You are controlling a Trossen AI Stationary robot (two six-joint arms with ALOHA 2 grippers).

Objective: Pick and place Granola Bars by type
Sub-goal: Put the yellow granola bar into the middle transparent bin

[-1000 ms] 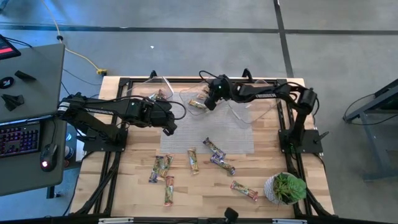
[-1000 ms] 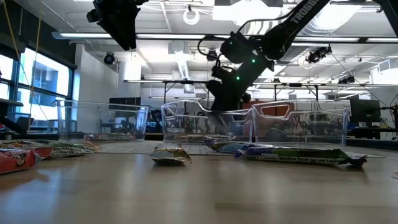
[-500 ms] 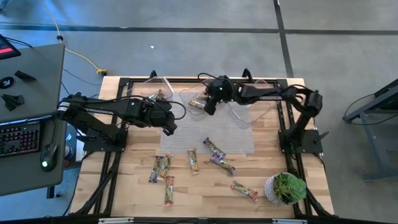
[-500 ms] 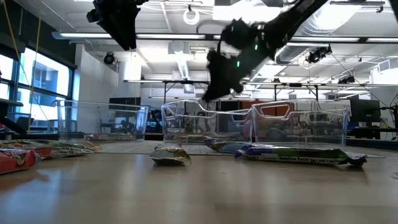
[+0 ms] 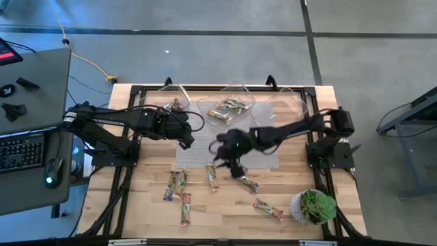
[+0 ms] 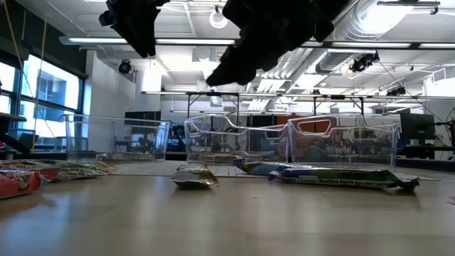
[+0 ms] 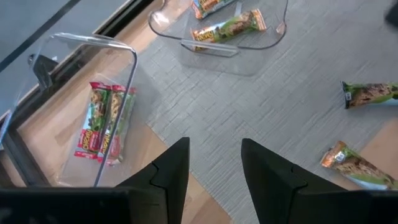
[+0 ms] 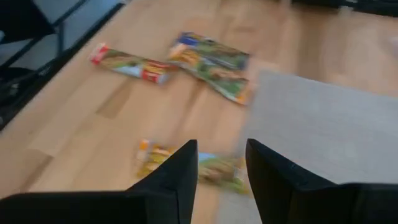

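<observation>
Judging by the spread, sorting was partly done: some granola bars [image 5: 229, 107] lay in the clear tubs [image 5: 179, 92], several [image 5: 213, 175] remained on the desk [image 5: 150, 212] below them, beneath the released, empty right gripper [image 5: 231, 154].

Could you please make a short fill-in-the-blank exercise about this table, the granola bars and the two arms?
1. The fingers of the right gripper are open and hold ____.
2. The left tub contains bars with ____ wrapper ends.
3. The potted plant stands at the table's front ____ corner in the high view.
4. The left gripper hovers over the grey ____.

Missing words: nothing; red; right; mat
</observation>
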